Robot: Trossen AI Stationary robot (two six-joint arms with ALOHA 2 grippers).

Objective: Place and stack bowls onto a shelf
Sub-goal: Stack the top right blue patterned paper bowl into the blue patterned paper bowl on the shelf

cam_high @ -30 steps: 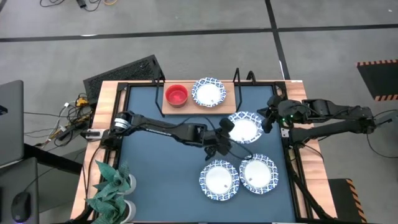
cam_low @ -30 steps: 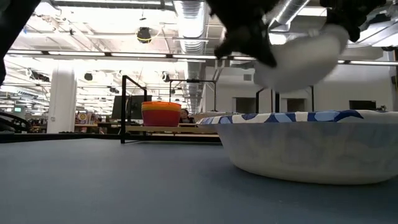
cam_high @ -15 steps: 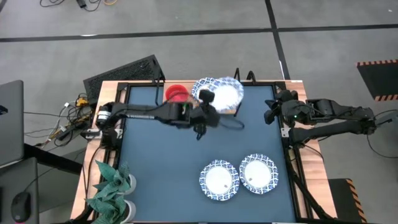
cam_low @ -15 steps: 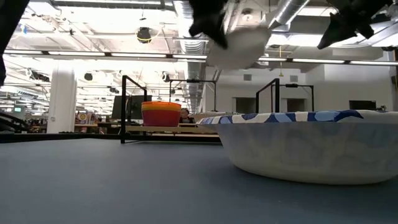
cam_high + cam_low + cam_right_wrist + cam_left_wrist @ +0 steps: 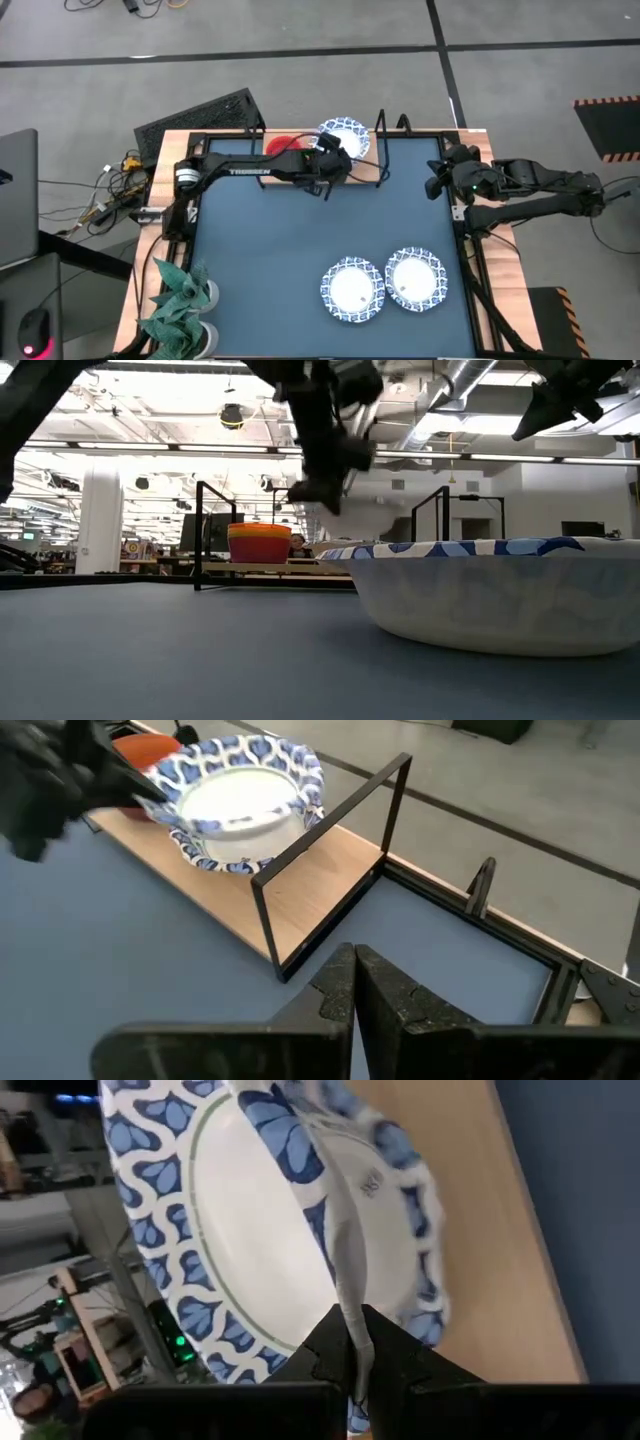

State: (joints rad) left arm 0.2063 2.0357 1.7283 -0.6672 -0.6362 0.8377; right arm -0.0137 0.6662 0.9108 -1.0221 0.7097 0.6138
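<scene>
Since 1 second ago the left gripper (image 5: pixel 335 160) has carried a patterned bowl (image 5: pixel 345 138) from mid-surface over to the shelf (image 5: pixel 300 885); it now hangs above the second patterned bowl (image 5: pixel 400 1280) already sitting on the board.

Left jaws: clamped on the carried bowl's rim, thin wall pinched between them, the bowl reaching out ahead of the jaws, tilted rather than level. The resting bowl sits just under it; I cannot tell whether they touch.

Right gripper (image 5: pixel 436 183): jaws closed, empty, parked at the surface's edge, well apart from the shelf, which lies out ahead of them.

Also on the shelf: a red bowl (image 5: pixel 283 145), beside the left jaws on the arm side. 2 more patterned bowls (image 5: pixel 352 288) (image 5: pixel 415 278) remain on the surface (image 5: pixel 260 260), well behind the left jaws.

Handling (judgement): bowl looks light, thin-walled and stiff, a wavy rim. A rim pinch suits it, but the bowl can swing on that 1 point, so level it before letting go. Nesting looks forgiving; an off-centre drop could leave it cocked.
</scene>
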